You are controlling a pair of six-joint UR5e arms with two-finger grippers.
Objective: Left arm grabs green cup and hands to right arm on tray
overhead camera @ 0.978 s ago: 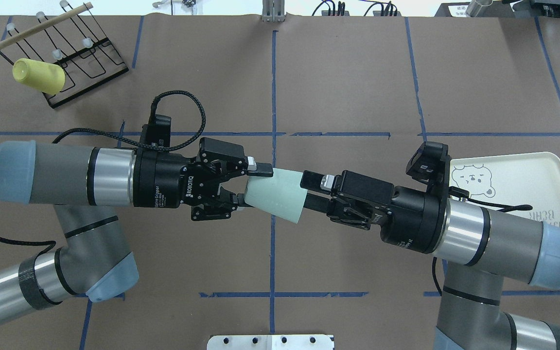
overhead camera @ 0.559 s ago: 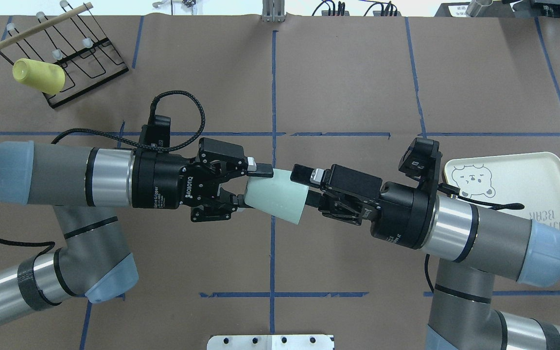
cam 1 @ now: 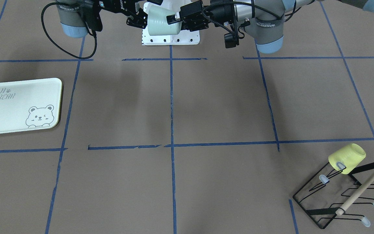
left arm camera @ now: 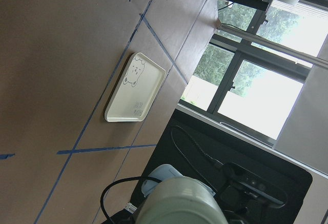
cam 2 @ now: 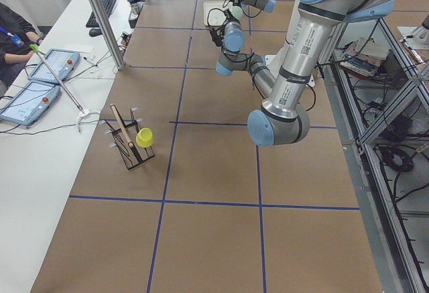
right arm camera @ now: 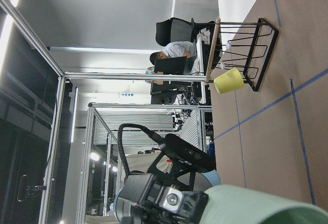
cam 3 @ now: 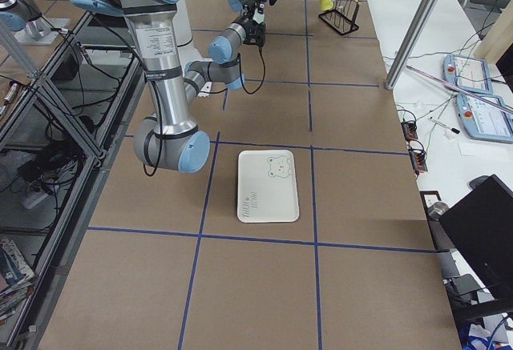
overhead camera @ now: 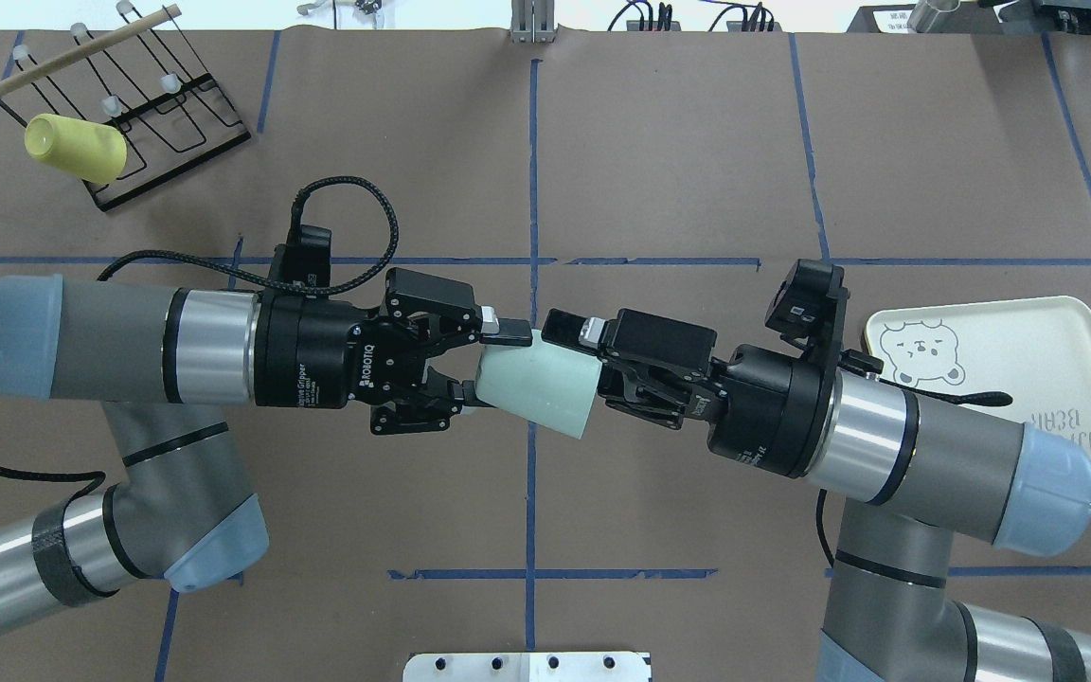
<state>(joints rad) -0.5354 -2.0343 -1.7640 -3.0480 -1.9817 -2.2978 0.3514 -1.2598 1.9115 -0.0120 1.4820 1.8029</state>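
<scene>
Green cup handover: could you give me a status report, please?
Left gripper shut on cup, mid-air. Right gripper open at its rim end, not yet closed. No obstacle seen toward tray.

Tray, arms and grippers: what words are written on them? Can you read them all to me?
"TAIJI BEAR": grey letters on the tray, next to the bear drawing.
"ROBOTIQ": white letters on the black body of the left gripper.
Dark print on the tube of the left arm: too small to read.
</scene>
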